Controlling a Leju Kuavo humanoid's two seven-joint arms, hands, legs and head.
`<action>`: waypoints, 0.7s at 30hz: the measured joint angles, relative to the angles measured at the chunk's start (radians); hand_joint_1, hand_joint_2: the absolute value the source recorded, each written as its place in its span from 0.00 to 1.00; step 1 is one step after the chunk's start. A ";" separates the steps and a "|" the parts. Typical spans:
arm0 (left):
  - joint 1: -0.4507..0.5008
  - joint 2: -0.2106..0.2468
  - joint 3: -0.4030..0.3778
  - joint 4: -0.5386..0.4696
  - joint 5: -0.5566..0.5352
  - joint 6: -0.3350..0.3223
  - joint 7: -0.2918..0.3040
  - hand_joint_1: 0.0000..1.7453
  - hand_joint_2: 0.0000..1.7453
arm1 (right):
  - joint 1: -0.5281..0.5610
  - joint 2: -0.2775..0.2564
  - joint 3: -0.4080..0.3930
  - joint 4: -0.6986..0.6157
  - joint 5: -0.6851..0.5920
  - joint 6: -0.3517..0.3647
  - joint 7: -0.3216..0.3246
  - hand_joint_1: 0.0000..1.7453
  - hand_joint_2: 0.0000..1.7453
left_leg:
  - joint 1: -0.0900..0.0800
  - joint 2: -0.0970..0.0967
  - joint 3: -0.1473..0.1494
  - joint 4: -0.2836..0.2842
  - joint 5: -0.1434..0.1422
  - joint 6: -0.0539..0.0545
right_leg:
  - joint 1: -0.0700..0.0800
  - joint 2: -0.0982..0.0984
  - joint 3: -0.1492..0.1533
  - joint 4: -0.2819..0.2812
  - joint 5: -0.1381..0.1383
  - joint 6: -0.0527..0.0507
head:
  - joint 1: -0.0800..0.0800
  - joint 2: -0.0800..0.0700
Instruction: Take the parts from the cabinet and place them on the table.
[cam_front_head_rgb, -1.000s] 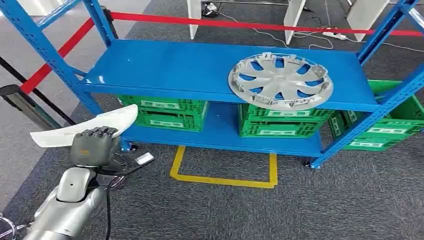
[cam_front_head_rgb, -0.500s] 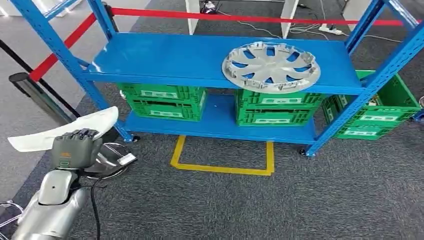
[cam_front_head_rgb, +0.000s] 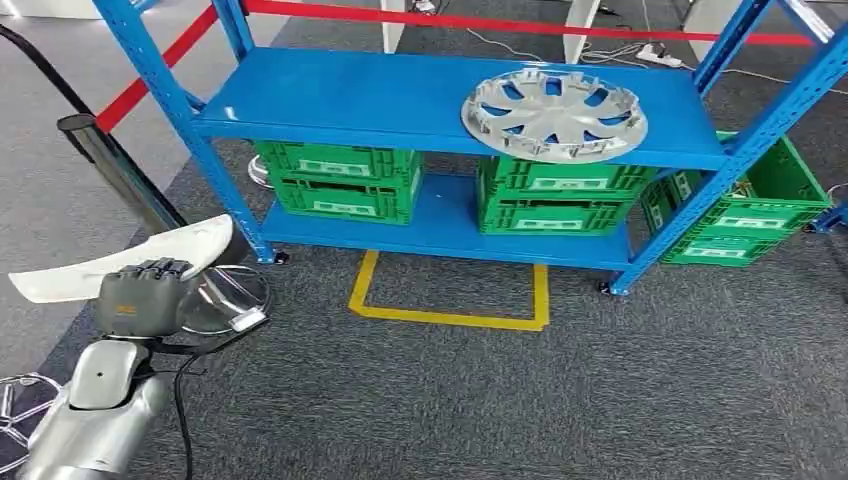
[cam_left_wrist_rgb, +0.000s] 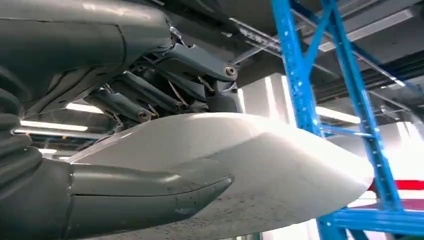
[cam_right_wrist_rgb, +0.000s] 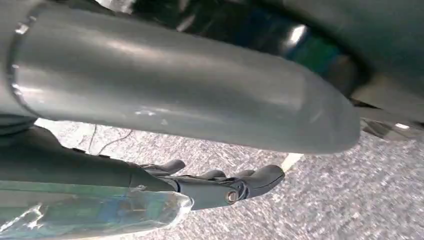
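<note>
My left hand grips a long, curved white plastic part at the lower left, in front of the blue cabinet and off its shelf. In the left wrist view the white part lies clamped between the thumb and the dark fingers of that hand. A silver hubcap lies flat on the right half of the cabinet's upper shelf. My right hand hangs over the grey carpet; its fingers are stretched out, apart from the thumb, with nothing in them.
Green crates fill the lower shelf, and another stands beside the cabinet's right post. A yellow outline marks the carpet in front. A stanchion post with a round base stands close to my left hand.
The whole picture has shifted, so the camera has moved; the cabinet now sits slightly farther away and more of the carpet shows. My left hand still holds the white part.
</note>
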 joint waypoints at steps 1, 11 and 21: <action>0.000 -0.002 0.001 0.000 0.000 0.000 -0.002 0.92 1.00 | -0.002 0.000 0.000 0.000 0.000 0.000 0.000 0.00 0.00 | -0.004 0.000 -0.005 0.002 0.006 -0.006 | 0.006 -0.001 0.062 -0.082 -0.031 -0.006 | 0.000 0.000; -0.026 0.011 0.025 0.000 0.002 0.000 -0.011 0.92 1.00 | 0.000 0.001 0.000 0.000 0.001 0.005 -0.002 0.00 0.00 | 0.008 0.000 -0.069 0.292 -0.208 -0.054 | 0.006 -0.007 -0.021 -0.128 0.053 -0.044 | -0.007 0.000; -0.042 0.018 0.030 -0.002 0.038 0.000 -0.024 0.92 1.00 | 0.004 0.001 0.000 0.000 0.001 0.006 -0.003 0.00 0.00 | 0.009 0.007 0.139 -0.006 -0.107 -0.005 | 0.005 -0.004 -0.132 -0.081 0.120 -0.002 | -0.009 0.000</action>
